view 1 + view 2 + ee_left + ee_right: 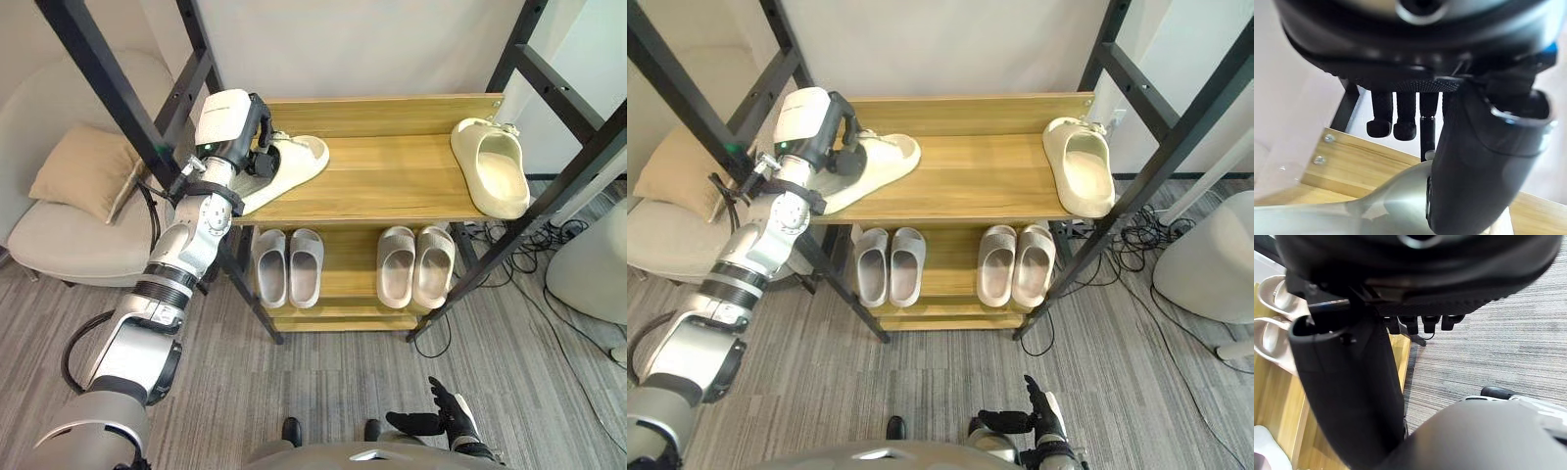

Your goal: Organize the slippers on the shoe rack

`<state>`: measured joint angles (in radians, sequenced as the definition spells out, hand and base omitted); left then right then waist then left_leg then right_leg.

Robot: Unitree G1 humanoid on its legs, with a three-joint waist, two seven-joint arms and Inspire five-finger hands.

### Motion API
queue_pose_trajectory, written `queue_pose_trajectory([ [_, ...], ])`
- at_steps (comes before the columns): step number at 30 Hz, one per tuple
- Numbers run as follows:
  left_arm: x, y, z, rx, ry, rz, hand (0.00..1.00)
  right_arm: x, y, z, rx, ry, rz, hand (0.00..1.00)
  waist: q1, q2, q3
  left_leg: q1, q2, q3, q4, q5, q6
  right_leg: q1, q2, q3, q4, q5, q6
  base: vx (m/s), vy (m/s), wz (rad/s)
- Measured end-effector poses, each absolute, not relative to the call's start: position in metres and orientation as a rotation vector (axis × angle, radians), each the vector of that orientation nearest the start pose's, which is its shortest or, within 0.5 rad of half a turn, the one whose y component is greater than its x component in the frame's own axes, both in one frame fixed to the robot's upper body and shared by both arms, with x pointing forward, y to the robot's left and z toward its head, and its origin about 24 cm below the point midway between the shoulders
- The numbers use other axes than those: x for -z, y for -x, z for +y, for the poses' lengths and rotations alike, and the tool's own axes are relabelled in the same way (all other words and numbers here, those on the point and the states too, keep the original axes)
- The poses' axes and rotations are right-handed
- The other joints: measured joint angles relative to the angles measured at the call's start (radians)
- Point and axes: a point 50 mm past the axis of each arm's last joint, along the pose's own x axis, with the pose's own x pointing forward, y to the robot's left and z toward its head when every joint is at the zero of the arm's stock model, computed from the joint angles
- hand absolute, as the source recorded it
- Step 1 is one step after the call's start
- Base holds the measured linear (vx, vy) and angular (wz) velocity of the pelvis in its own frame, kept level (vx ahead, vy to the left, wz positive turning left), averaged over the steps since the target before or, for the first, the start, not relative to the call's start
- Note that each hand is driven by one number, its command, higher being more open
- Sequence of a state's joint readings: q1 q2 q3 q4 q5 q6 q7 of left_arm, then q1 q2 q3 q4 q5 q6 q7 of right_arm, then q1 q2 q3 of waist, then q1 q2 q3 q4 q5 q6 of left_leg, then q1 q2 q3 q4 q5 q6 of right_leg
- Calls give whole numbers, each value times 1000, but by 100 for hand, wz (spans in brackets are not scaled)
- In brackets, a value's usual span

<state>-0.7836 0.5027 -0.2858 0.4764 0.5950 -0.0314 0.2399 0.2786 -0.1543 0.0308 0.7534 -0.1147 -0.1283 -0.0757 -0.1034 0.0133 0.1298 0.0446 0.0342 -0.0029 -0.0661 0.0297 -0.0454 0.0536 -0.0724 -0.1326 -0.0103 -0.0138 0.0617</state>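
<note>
The left slipper (299, 157) lies slanted at the left end of the rack's (490, 257) top shelf (392, 181), one end by the front left corner and the other pointing toward the shelf's middle. The left hand (263, 149) sits on it near the middle, over the foot opening. Whether it is clamped on the slipper or only resting there I cannot tell. Its mate, the right slipper (490, 168), lies well apart at the right end of the same shelf, also askew. On the lower shelf (338, 284) two pairs (287, 266) stand neatly, each pair side by side. The step in hand looks like taking the left slipper so it can join its mate. To do that well, the hand should keep a firm hold on the slipper's side wall while moving, since such soft foam probably flexes and could slide out of a light pinch. Lifting it clear should be safer than dragging, as the near end is close to the front edge and might tip off. The forearm passes just beside the black post (201, 49), so the travel should run along the shelf and away from it. The right hand (441, 416) hangs low over the floor, fingers loosely spread, holding nothing.
</note>
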Motion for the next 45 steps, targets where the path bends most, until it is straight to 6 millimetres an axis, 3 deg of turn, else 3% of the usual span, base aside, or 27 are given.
queue_pose_trajectory([
  [9,-213,-379,130,-84,-959,-567,0,135,-93,-207,79,269,869,100,-26,6,20,8,1,11,0,-2,2,-17,-1,11,43,-26,-5,11,5,-4],
  [22,-240,-383,103,-73,-835,-624,0,130,-98,-211,112,239,839,100,-70,39,47,7,3,28,0,-2,2,-56,-2,33,99,-50,-6,-2,8,-4],
  [35,-225,-393,89,-42,-790,-530,0,121,-104,-214,159,210,779,100,-83,59,78,-19,4,51,0,-1,2,-155,-13,62,237,-111,-10,0,3,-4],
  [36,-228,-393,87,-45,-778,-538,100,120,-104,-214,166,206,775,100,-82,58,81,-21,5,52,0,-1,2,-161,-14,63,248,-116,-11,0,0,0],
  [45,-230,-393,81,-39,-768,-539,100,119,-104,-212,176,200,764,100,-73,49,90,-24,6,78,9,-5,-3,-181,-14,82,274,-126,-14,3,-2,-6],
])
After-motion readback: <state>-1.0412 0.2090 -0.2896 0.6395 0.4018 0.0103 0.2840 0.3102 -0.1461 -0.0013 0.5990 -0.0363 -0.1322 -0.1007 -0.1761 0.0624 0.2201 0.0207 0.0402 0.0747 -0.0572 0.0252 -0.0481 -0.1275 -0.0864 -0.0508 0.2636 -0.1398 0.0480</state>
